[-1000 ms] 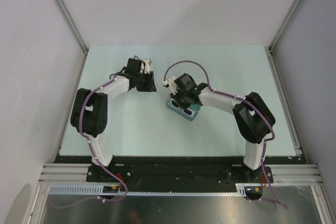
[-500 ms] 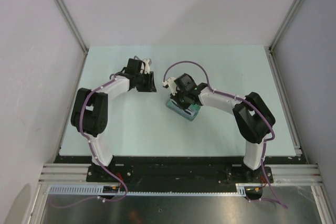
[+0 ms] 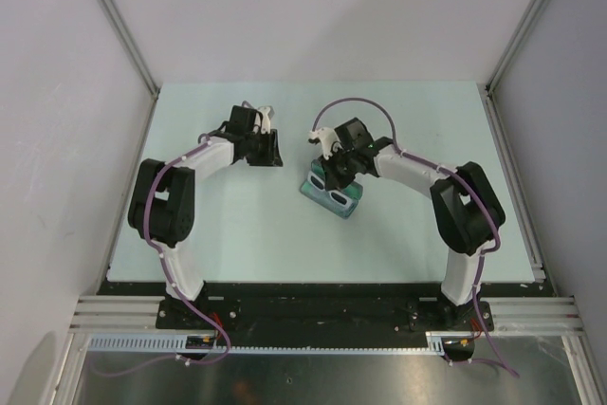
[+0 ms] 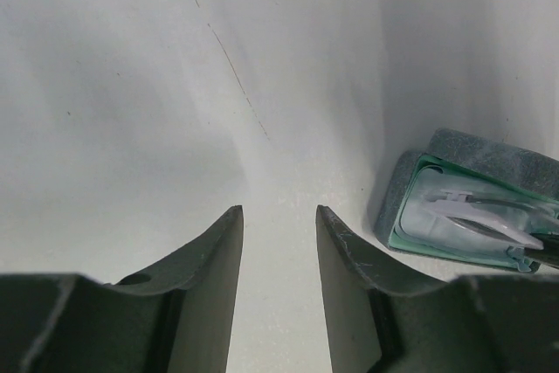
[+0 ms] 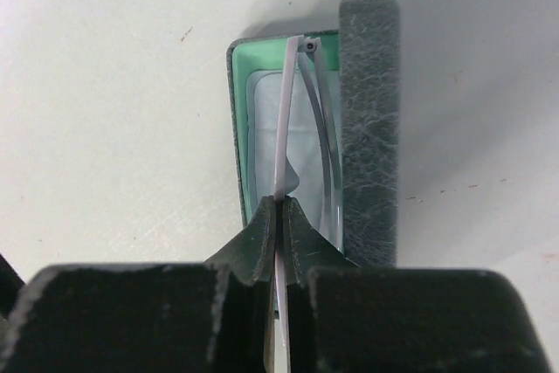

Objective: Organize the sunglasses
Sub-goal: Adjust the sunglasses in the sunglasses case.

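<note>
**Pale-green bench: sunglasses pinched by the bridge over their open case**

White panel walls (image 3: 313, 16) in aluminium framing close in a pale-green bench (image 3: 237, 234) on three sides. Both arms are bolted at its near edge and reach toward the middle. The left arm (image 3: 180, 187) bends in from the left and the right arm (image 3: 427, 177) from the right.

The left tool (image 4: 278, 211) hangs over bare bench left of centre. Its jaws stand partly apart with nothing between them.

The right tool (image 5: 279, 203) is closed tight on the thin white bridge of the sunglasses (image 5: 284, 111).

Just near of that tool, around the middle of the bench, lies the grey felt case (image 5: 369, 111). It is open, with its green lining showing.

The sunglasses sit over this open case. The top view shows their white frame and dark lenses within its outline. The wrist view shows both temples running along its length. Whether the frame rests in the case or is held slightly off it cannot be told.

A pale grey-blue cloth (image 5: 262, 120) lies flat on the lining beneath the temples.
</note>
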